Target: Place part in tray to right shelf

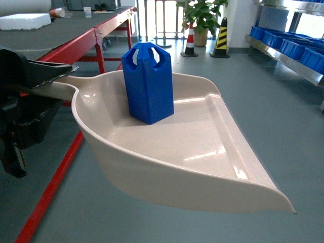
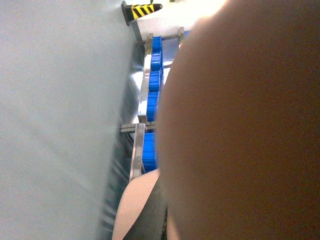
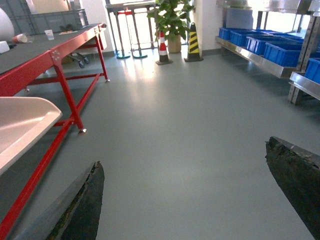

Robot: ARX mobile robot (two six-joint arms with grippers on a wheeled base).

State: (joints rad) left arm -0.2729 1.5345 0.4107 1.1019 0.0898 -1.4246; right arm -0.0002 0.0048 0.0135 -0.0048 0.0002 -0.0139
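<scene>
Head view: tall bright-blue plastic block (image 1: pixel 148 83) w/ arched openings up top stands upright in the beige glossy dustpan-shaped tray (image 1: pixel 202 152), toward its handle end. Left gripper (image 1: pixel 35 83) is clamped on the tray handle, tray held up off the grey floor. Right gripper (image 3: pixel 192 200) holds nothing, fingers (image 3: pixel 82 207) spread wide. Stainless-steel shelf (image 1: pixel 286 58) w/ blue crates sits far right — well apart from the tray.
</scene>
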